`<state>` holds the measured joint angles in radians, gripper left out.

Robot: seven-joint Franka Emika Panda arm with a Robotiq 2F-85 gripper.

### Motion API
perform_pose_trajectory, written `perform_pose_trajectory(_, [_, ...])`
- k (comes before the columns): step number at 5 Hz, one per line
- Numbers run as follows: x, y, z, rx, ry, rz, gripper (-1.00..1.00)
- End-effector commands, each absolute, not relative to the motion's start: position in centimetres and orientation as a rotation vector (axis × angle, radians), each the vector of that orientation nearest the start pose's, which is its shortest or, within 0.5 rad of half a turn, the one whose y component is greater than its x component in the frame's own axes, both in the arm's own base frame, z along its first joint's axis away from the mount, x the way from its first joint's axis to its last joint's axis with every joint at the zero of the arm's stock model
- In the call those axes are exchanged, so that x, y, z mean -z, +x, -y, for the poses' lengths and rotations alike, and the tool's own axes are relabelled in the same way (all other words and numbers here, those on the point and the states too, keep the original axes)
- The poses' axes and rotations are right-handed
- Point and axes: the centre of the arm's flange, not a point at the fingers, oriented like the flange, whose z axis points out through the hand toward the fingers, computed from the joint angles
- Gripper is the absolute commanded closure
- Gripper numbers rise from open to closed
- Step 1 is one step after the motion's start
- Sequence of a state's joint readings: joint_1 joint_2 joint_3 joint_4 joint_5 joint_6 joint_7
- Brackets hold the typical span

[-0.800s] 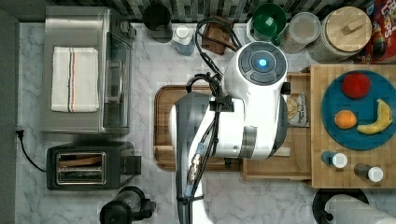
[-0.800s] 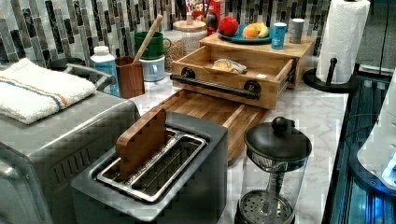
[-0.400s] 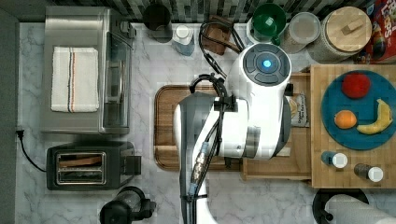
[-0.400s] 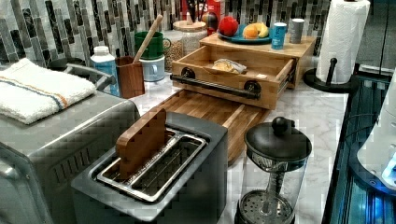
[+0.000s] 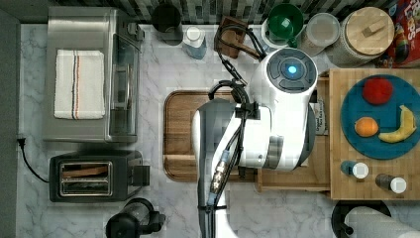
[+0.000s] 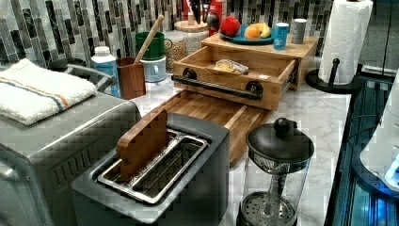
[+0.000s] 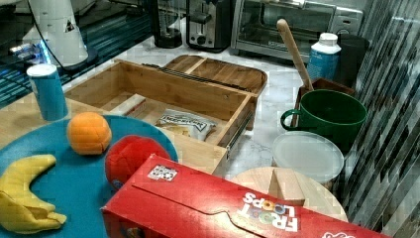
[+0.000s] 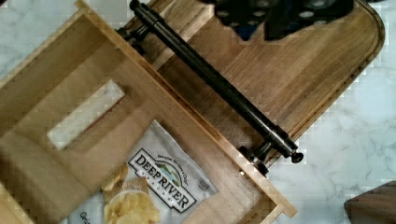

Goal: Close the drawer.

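Observation:
The drawer [image 6: 235,77] is pulled out from under the slab top, its black bar handle [image 6: 219,87] facing the brown tray. Its light wooden box [image 7: 163,94] holds a chip bag [image 7: 185,124]. In the wrist view the handle [image 8: 215,81] runs diagonally along the drawer front [image 8: 187,121], and the bag [image 8: 163,186] lies inside. My gripper [image 8: 275,18] hangs over the tray on the outer side of the handle, apart from it. In the top view my arm [image 5: 277,124] covers most of the drawer; one rim [image 5: 292,182] shows.
The brown tray [image 5: 178,129] lies on the marble counter before the drawer. The slab top [image 5: 337,173] bears a blue plate [image 5: 384,144] with fruit and two small bottles. A toaster [image 5: 94,176], toaster oven [image 5: 84,74], French press [image 6: 277,169] and paper towel roll [image 6: 346,40] ring the space.
My arm has shifted a little toward the top view's right, over the drawer. The drawer stands just as far open as before.

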<state>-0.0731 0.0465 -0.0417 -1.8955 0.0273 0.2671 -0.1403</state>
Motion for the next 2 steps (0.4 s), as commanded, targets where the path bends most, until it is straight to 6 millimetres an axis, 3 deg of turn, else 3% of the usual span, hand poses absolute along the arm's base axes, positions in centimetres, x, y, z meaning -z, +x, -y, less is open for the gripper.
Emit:
perform_pose_trajectory(1, [-46.3, 53.2, 0.6, -0.196, -3.146, -0.345, -1.0])
perform_pose_trajectory(2, [-45.2, 52.2, -2.9, -0.195, -3.252, -0.157, -1.0])
